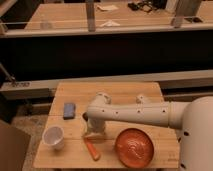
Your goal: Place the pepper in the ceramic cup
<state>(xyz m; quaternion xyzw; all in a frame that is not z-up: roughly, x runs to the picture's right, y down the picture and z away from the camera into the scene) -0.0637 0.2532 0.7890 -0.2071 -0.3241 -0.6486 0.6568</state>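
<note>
**Claw low over the bench, pepper lying loose**

The white, tube-shaped arm (140, 112) reaches in from the right across the pale wooden bench (115, 92); its claw (91, 134) hangs down near the front edge, spread wide, with nothing seen pinched in it; the pepper (92, 149), a small tapered orange-red spear, lies flat on the wood just below the claw, slanting towards the front edge; the ceramic cup (53, 136), plain white, round-rimmed and narrowing downward, stands upright to the pepper's left, apart from it; a wide ribbed orange-red bowl (134, 146) sits to the right; a flat blue rectangular object (69, 110) lies further back on the left.
</note>
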